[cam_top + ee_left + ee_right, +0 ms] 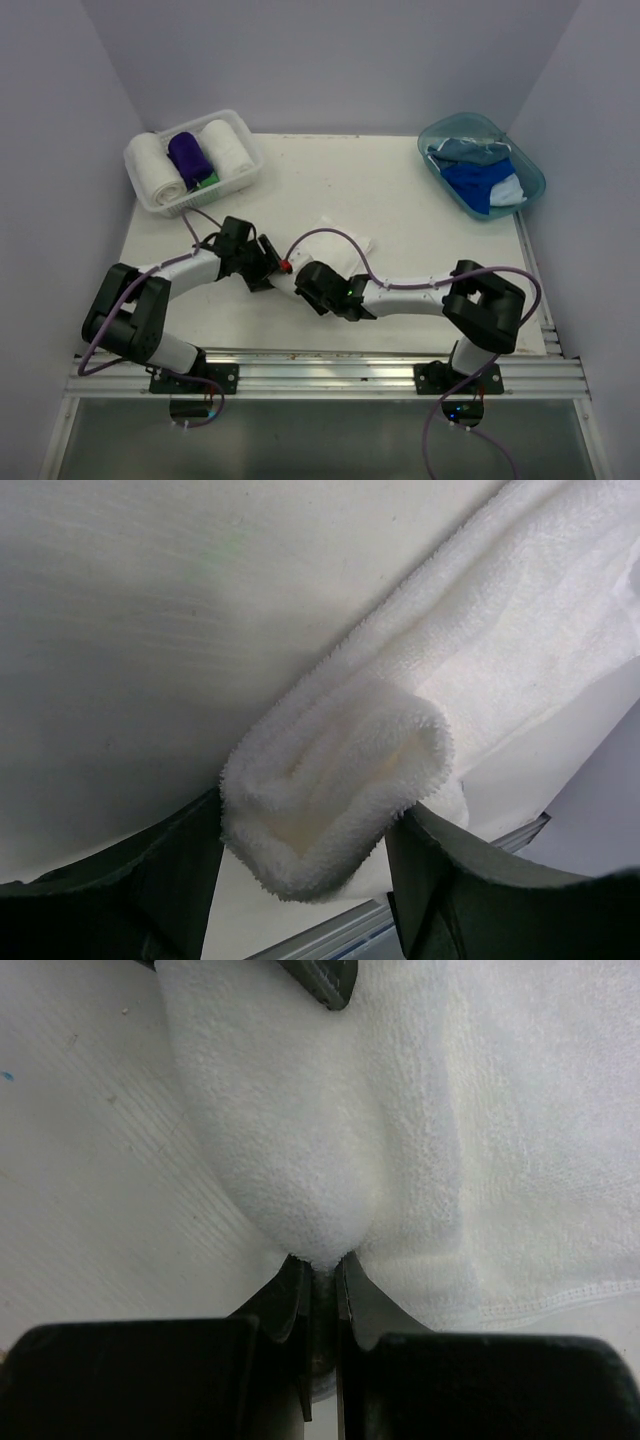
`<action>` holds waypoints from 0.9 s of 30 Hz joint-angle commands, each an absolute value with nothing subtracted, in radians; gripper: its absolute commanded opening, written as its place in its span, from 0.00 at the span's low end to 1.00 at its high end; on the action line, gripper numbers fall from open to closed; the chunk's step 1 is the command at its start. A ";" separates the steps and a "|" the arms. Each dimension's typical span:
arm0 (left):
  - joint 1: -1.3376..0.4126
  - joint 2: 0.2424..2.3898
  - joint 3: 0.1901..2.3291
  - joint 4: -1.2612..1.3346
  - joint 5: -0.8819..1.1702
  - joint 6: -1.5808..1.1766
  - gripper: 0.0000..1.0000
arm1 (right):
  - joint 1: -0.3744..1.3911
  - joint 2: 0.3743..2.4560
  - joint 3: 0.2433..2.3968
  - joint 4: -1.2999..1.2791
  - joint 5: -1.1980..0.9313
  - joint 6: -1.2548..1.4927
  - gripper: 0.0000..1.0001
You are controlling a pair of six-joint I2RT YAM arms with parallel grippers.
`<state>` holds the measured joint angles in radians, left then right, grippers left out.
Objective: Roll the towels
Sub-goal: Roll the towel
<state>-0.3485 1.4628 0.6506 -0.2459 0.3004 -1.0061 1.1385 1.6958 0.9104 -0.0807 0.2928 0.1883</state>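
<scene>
A white towel (345,243) lies partly rolled at the table's middle. In the left wrist view its rolled end (330,770) sits between my left gripper's (310,845) wide-set fingers (150,880), which stand open and just brush its sides. My right gripper (320,1260) is shut on a pinched fold of the same towel (290,1130), with the flat part spreading to the right. In the top view the left gripper (262,268) and right gripper (312,285) meet at the towel's near-left edge. Blue towels (478,180) lie loose in the tub.
A white lattice basket (243,138) at the back left holds two rolled white towels (228,148), a purple one (189,156) and a green one (208,182). The teal tub (530,170) stands at the back right. A metal rail (330,368) runs along the near edge.
</scene>
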 commanded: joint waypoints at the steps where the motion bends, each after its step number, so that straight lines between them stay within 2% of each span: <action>1: -0.341 1.523 0.620 -0.152 0.258 -1.035 0.66 | 1.137 1.660 0.877 -0.097 0.268 0.227 0.00; 11: -0.331 1.539 0.612 -0.150 0.262 -1.037 0.45 | 1.131 1.602 0.810 -0.081 0.252 0.259 0.00; 14: -0.331 1.558 0.617 -0.140 0.276 -1.034 0.31 | 1.127 1.586 0.798 -0.072 0.241 0.265 0.00; 18: -0.331 1.575 0.629 -0.130 0.290 -1.025 0.18 | 1.127 1.571 0.798 -0.069 0.232 0.261 0.00; 20: -0.331 1.577 0.641 -0.136 0.293 -1.016 0.17 | 1.127 1.562 0.801 -0.069 0.229 0.261 0.00; 23: -0.331 1.559 0.658 -0.159 0.296 -1.000 0.36 | 1.127 1.551 0.811 -0.081 0.215 0.262 0.00; 24: -0.331 1.551 0.663 -0.169 0.295 -0.997 0.51 | 1.123 1.548 0.813 -0.084 0.198 0.274 0.00; 26: -0.328 1.513 0.672 -0.196 0.290 -0.991 0.67 | 1.100 1.533 0.811 -0.080 0.164 0.293 0.00; 27: -0.328 1.496 0.673 -0.205 0.282 -0.989 0.70 | 1.089 1.525 0.808 -0.077 0.120 0.316 0.00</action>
<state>-0.3443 1.5291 0.6666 -0.1390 0.3801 -1.0328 1.1141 1.5787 0.8112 -0.0624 0.2096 0.2588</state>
